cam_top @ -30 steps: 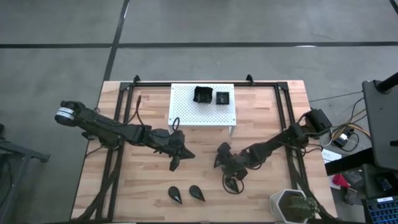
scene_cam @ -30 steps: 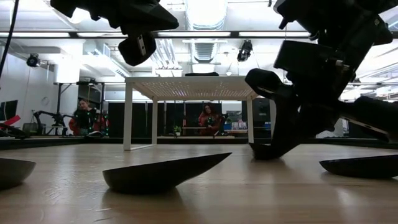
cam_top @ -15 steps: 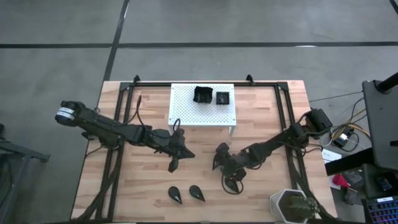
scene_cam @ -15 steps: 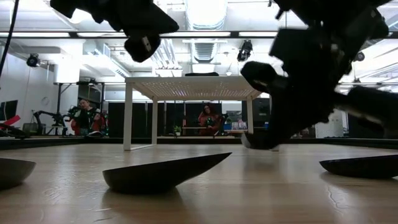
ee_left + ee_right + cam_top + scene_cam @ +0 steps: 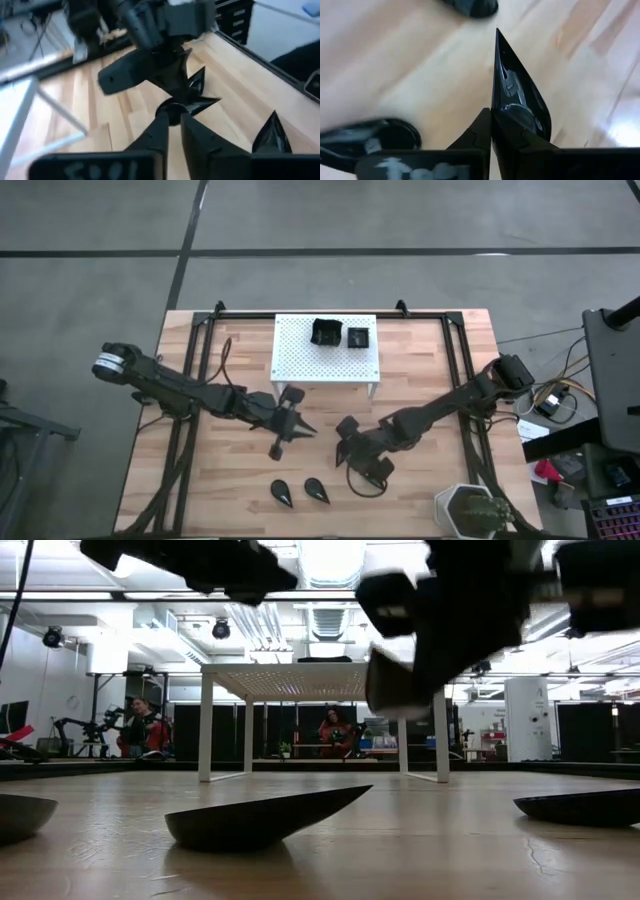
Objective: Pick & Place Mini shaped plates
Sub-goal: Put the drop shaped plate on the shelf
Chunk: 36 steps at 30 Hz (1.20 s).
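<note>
A glossy black teardrop plate [image 5: 517, 100] is in my right gripper [image 5: 491, 112], which is shut on it and hangs above mid-table [image 5: 350, 448], seen raised in the low view [image 5: 395, 680]. Two more teardrop plates [image 5: 283, 494] [image 5: 317, 490] lie on their undersides near the table's near edge, and a third [image 5: 580, 805] lies near the right gripper. Two black square dishes [image 5: 326, 333] [image 5: 358, 337] sit on the white perforated stand [image 5: 300, 355]. My left gripper [image 5: 285, 435] hovers slightly open and empty left of the right one [image 5: 172, 120]. My right gripper pinches the teardrop plate by the rim at its round end [image 5: 504, 114] between the two fingers. The plate stands on edge in the hold, lifted clear of the table, its pointed tip [image 5: 497, 32] aimed away from the gripper.
A grey-green hexagonal pot [image 5: 468, 510] stands at the near right corner. The white stand's legs [image 5: 205, 725] rise at the far middle of the table. Black frame rails [image 5: 455, 350] run along both sides. Bare wood lies between the stand and the teardrop plates. People sit in the room beyond.
My right gripper has risen from the tabletop, drifting a little toward the table's left and near edge, and has carried the teardrop plate up clear of the wood. The other plates have stayed where they were.
</note>
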Each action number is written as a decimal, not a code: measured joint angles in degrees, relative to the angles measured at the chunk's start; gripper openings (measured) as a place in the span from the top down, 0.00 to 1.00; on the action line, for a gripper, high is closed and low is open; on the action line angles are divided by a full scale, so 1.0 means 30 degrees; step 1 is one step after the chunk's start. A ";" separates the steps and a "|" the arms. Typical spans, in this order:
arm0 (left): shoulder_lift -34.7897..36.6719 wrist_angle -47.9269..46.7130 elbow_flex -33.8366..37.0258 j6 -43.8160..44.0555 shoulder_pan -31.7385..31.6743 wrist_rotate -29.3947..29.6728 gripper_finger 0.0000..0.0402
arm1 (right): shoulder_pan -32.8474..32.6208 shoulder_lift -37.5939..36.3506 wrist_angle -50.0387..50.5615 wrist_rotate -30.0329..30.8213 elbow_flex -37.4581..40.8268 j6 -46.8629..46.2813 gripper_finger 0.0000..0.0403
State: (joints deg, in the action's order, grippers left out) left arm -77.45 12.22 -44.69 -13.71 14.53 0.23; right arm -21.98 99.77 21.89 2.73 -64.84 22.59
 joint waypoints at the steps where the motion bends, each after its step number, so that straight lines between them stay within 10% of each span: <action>1: -0.0001 0.0207 0.0000 -0.0428 0.0105 -0.0022 0.86 | 0.0000 -0.0007 0.0184 -0.0311 -0.0375 -0.0038 0.98; 9: -0.0007 0.0958 0.0000 -0.1355 0.0387 -0.0089 0.70 | 0.0002 -0.0015 0.2625 -0.1809 -0.3513 -0.0563 0.98; 16: -0.0007 0.1418 0.0000 -0.2375 0.1103 -0.0209 0.71 | 0.0000 -0.0022 0.2923 -0.4946 -0.5550 -0.0839 0.98; 36: 0.0000 0.3384 -0.0007 -0.2815 0.1899 -0.0543 0.74 | 0.1572 -0.0022 0.3460 -0.6071 -0.7351 -0.0212 0.98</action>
State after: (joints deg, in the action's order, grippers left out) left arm -77.45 22.37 -44.71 -22.16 20.23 -1.40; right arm -17.26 99.70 32.27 -15.49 -86.89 21.96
